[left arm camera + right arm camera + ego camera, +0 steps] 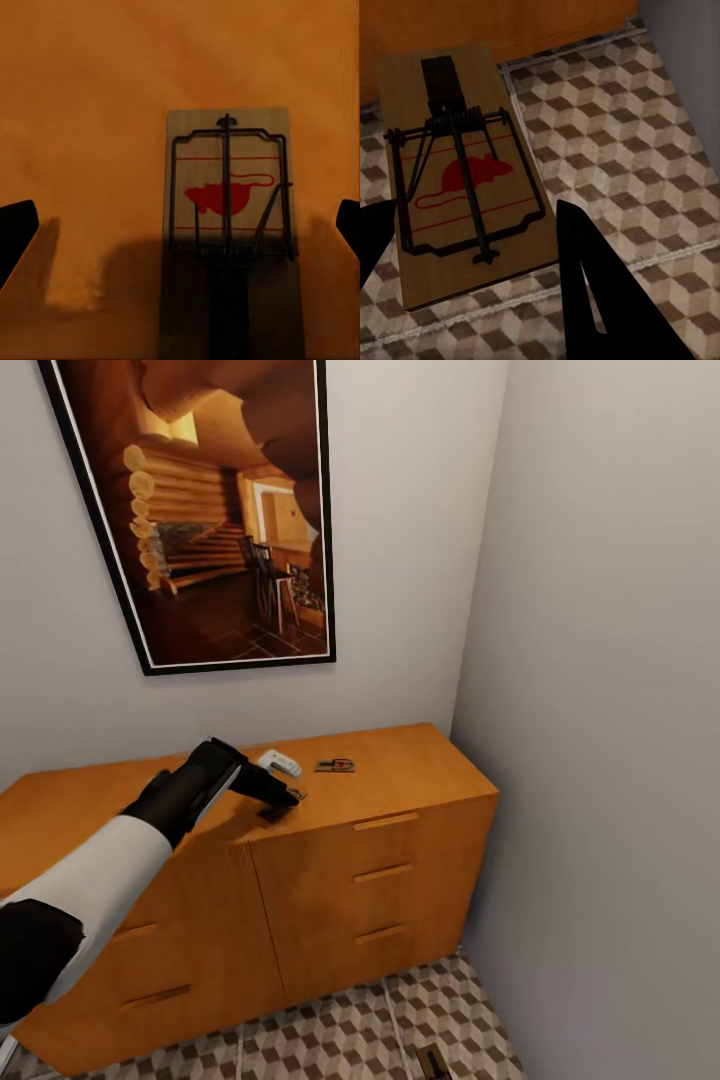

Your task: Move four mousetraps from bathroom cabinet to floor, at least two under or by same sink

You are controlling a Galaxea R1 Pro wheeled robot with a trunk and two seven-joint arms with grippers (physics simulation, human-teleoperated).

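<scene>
While the left arm reaches across the orange cabinet [400,790], its gripper [285,800] hangs right over a mousetrap [227,225] lying flat on the top, fingers spread wide with the little board sitting between them and nothing gripped. That spread looks generous, so the smart play is to drop straight down, keep the board centred, and pinch its long wooden edges, staying off the wire bar. Move along the top: a small white object [279,762] sits just behind the gripper, and another trap [335,765] lies near it toward the wall, both worth steering clear of. Over on the right side, the right gripper [472,247] is closed above the cube-patterned floor [645,135], a third trap [461,176] held by its edges between its dark fingers. In the head view that held trap [432,1060] shows low down, above the floor.
</scene>
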